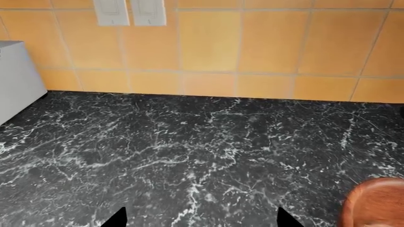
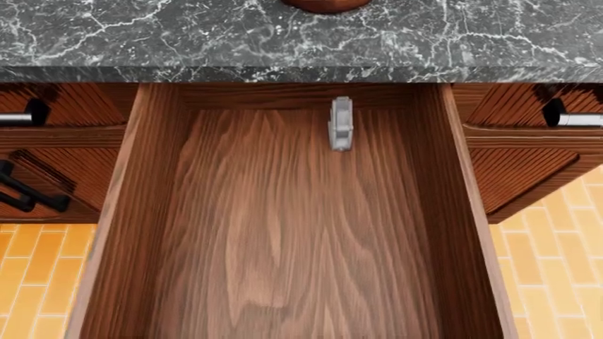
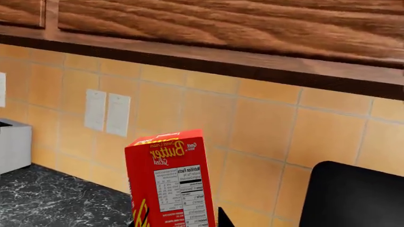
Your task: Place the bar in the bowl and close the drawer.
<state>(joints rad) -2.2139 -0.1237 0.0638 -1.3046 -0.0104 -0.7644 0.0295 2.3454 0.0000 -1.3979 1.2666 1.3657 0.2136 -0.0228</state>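
Observation:
The bar (image 3: 167, 179), a red and yellow packet with a nutrition label, stands upright between the fingers of my right gripper (image 3: 180, 221), which is shut on it above the counter near the tiled wall. The wooden bowl (image 1: 375, 203) sits on the black marble counter, to one side of my left gripper (image 1: 203, 220), which is open and empty over bare counter. The bowl's rim (image 2: 325, 4) also shows at the top edge of the head view. The drawer (image 2: 282, 233) is pulled far out below the counter edge; its front is out of view. Neither gripper shows in the head view.
A small grey metal piece (image 2: 341, 123) lies at the drawer's back. Silver handles (image 2: 577, 120) and black cabinet handles (image 2: 28, 191) flank the drawer. A white appliance (image 1: 16, 78) and wall outlets (image 1: 129, 12) stand by the tiled wall. A black object (image 3: 353, 196) is beside the bar.

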